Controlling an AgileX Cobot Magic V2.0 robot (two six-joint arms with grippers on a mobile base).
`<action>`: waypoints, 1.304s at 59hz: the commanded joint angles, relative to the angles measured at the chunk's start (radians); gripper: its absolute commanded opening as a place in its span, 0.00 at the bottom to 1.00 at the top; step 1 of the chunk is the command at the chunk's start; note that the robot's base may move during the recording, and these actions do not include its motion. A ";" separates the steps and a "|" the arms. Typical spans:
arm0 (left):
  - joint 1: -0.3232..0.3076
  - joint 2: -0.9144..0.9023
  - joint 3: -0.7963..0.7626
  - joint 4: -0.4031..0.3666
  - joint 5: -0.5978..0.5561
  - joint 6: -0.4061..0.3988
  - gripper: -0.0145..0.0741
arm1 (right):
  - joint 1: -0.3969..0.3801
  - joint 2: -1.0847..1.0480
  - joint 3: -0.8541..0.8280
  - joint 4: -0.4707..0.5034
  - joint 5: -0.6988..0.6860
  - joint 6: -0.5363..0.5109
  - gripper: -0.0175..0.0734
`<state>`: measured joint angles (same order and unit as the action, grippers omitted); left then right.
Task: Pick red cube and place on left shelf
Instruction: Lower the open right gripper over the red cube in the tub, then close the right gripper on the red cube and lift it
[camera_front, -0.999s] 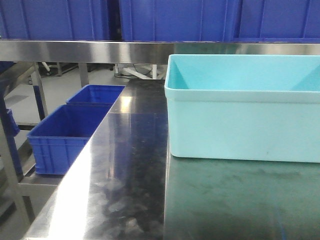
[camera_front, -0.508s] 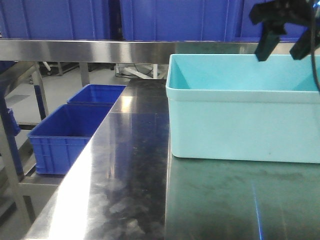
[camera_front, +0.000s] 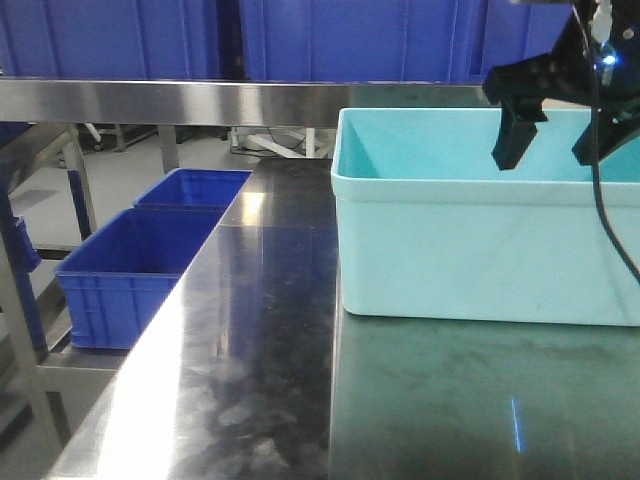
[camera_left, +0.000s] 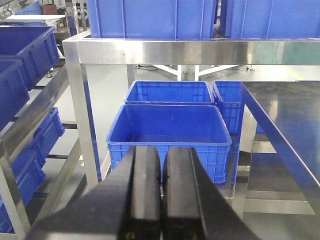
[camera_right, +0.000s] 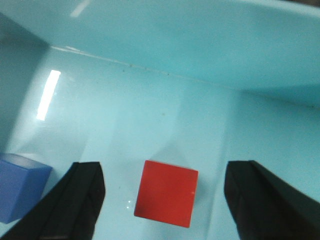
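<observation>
- The right gripper (camera_front: 552, 148) hangs spread open and empty over the pale cyan tub (camera_front: 480, 250).
- The red cube (camera_right: 166, 193) lies on the tub floor between the fingers, touching neither, with a blue cube (camera_right: 20, 186) nearby.
- The left gripper (camera_left: 162, 200) is clenched on nothing.
- The left shelf (camera_front: 170, 102) runs along the left side.

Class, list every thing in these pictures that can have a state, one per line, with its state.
right gripper: open, holding nothing
left gripper: shut, nothing between its fingers
red cube: loose on the tub floor, not gripped
blue cube: loose on the tub floor
cyan tub: upright, open-topped
nearest blue crate: upright, empty
</observation>
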<state>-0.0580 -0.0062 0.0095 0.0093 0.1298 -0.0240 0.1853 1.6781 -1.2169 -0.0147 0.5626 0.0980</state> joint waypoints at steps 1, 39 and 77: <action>-0.004 -0.016 0.023 -0.003 -0.088 -0.001 0.28 | 0.000 -0.027 -0.038 -0.002 -0.056 -0.006 0.86; -0.004 -0.016 0.023 -0.003 -0.088 -0.001 0.28 | 0.000 0.097 -0.037 -0.041 -0.059 -0.006 0.84; -0.004 -0.016 0.023 -0.003 -0.088 -0.001 0.28 | 0.000 -0.236 -0.037 -0.046 -0.182 -0.006 0.25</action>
<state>-0.0580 -0.0062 0.0095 0.0093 0.1298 -0.0240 0.1853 1.5725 -1.2211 -0.0476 0.4682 0.0980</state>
